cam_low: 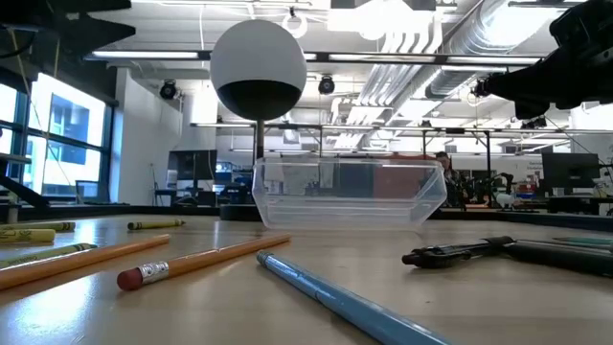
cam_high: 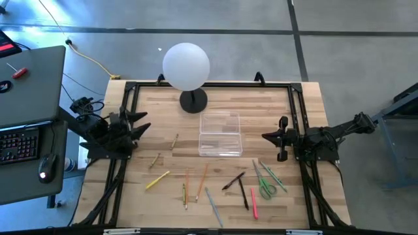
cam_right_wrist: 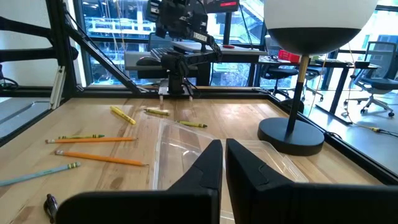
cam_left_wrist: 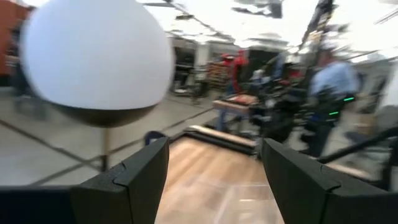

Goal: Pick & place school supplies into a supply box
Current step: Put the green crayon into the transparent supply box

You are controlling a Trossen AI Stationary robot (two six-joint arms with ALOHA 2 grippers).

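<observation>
The clear supply box [cam_high: 220, 134] rests on its base at the table's middle, also seen in the low view [cam_low: 350, 192] and the right wrist view [cam_right_wrist: 186, 155]. Pens and pencils lie flat along the near part: a yellow marker [cam_high: 157, 180], orange pencils [cam_high: 201, 175], a grey-blue pencil [cam_high: 213, 205], black pens [cam_high: 233, 181] and a red pen [cam_high: 253, 202]. The green-handled scissors [cam_high: 266, 188] lie near the right. My left gripper [cam_high: 147, 122] [cam_left_wrist: 214, 149] hovers open at the left. My right gripper [cam_high: 266, 136] [cam_right_wrist: 224, 149] is shut, right of the box.
A white globe lamp [cam_high: 186, 65] stands on its black base [cam_high: 193, 100] just behind the box. Black frame rails [cam_high: 209, 85] edge the table. Two crayons lie left of the box. A desk with a keyboard [cam_high: 19, 143] stands beyond the left edge.
</observation>
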